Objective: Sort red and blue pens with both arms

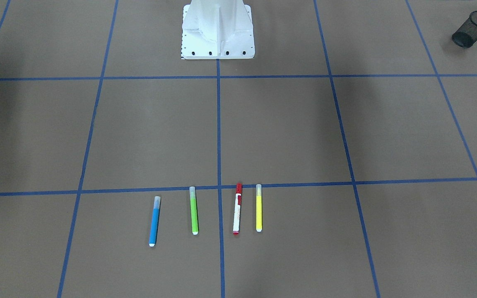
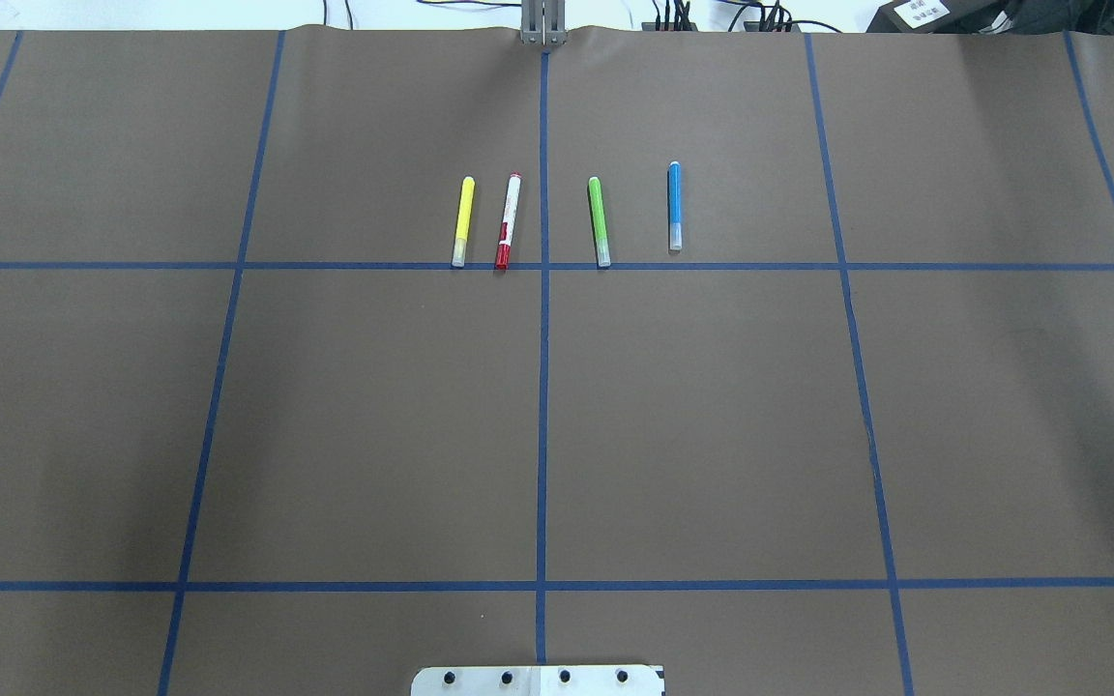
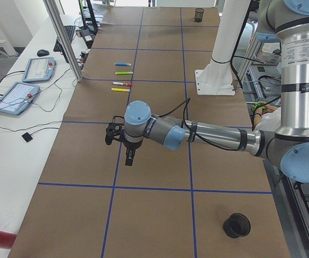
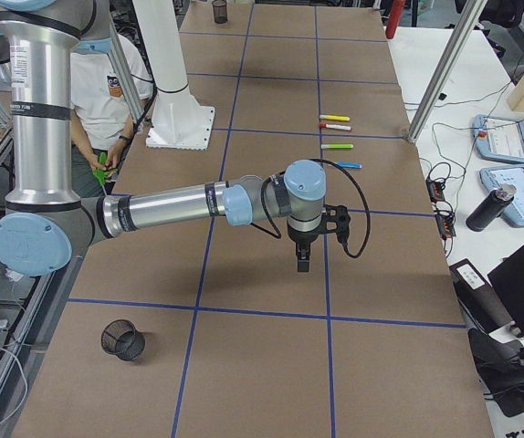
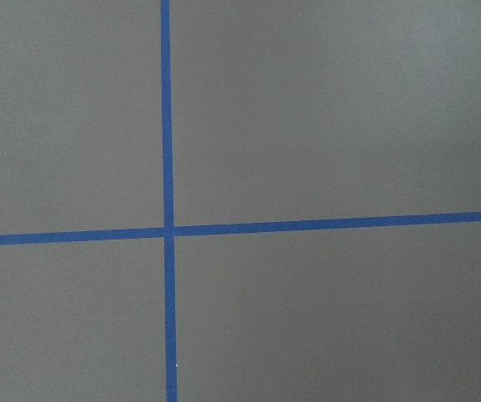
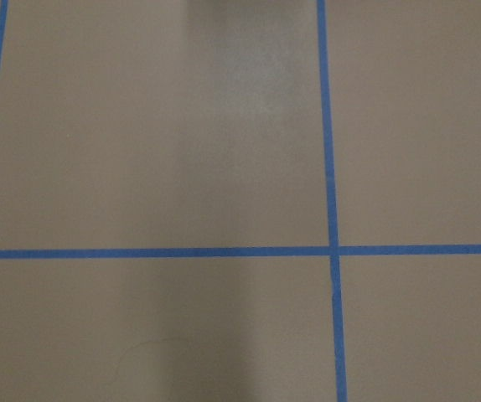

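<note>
White red-capped pen (image 1: 237, 209), blue pen (image 1: 154, 221) with pale cap, lying parallel

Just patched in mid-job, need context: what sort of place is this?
Probably a robotics lab or test cell: a paper-covered table marked with a blue tape grid, teach pendants on the side bench, aluminium frame posts.

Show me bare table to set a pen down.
Bare: both big squares between the pen row and the white pedestal base. Crowded: the row itself, yellow marker and red pen close together, green marker and blue pen looser.
</note>
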Action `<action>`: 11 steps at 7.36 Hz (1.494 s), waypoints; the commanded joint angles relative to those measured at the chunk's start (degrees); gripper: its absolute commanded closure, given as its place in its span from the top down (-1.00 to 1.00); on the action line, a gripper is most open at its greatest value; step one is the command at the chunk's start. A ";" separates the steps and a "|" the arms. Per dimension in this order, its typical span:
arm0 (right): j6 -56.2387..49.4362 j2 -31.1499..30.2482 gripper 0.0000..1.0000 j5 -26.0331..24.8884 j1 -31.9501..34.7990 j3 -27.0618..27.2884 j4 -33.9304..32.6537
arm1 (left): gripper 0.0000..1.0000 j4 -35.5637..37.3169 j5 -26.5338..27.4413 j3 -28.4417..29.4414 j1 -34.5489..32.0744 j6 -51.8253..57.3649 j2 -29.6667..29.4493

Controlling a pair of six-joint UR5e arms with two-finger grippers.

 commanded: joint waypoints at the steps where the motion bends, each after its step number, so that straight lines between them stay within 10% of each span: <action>1: -0.33 -1.72 1.00 0.11 -0.63 -0.56 -0.15 | 0.99 0.00 -0.75 -0.80 -0.77 -0.73 1.58; 11: -0.07 -3.39 1.00 4.24 -2.21 -2.59 5.12 | 0.98 0.00 -2.59 -3.27 -0.25 -1.25 3.71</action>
